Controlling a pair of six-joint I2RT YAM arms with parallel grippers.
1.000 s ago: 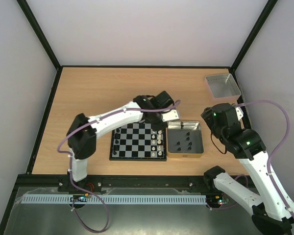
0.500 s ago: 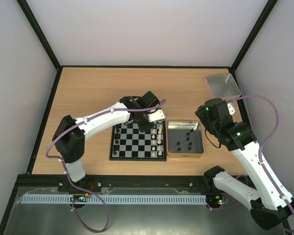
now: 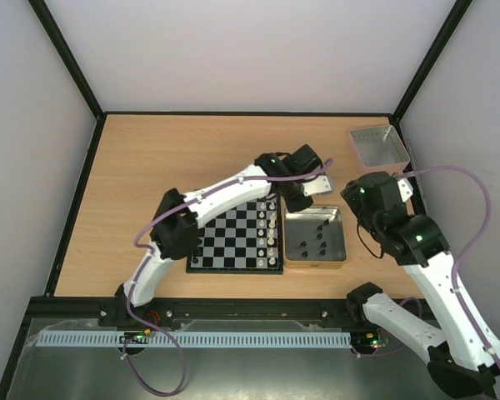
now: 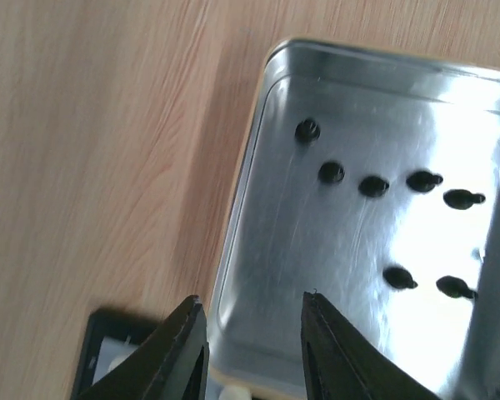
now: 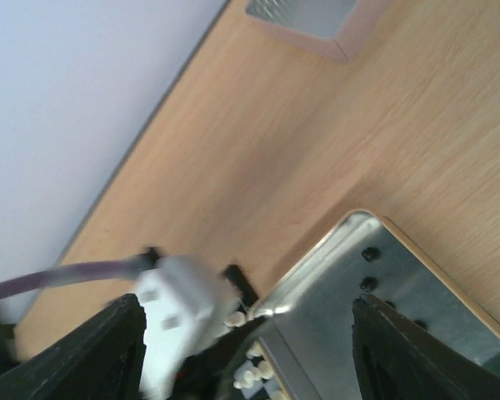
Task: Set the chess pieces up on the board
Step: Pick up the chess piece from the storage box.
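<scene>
The board [image 3: 233, 242] lies near the table's front. White chess pieces [image 3: 271, 229] stand along its right side and black ones [image 3: 198, 242] along its left. Several more black pieces [image 4: 373, 185] lie in the gold-rimmed tin [image 4: 258, 167] beside the board. My left gripper [image 4: 252, 300] hangs over the tin's far left corner [image 3: 293, 200], open, with nothing between its fingers. A corner of the board [image 4: 104, 333] shows below it. My right gripper [image 5: 247, 302] is wide open and empty, held above the tin's right side [image 3: 362, 215].
A grey metal tray [image 3: 378, 146] sits at the back right, also seen as the tray [image 5: 308, 17] in the right wrist view. The left gripper's white mount [image 5: 179, 308] shows blurred between my right fingers. Black frame rails border the table.
My left arm swung right, from above the board's right columns to the tin's far left corner, and its jaws opened. The right arm drifted slightly left, then back.
</scene>
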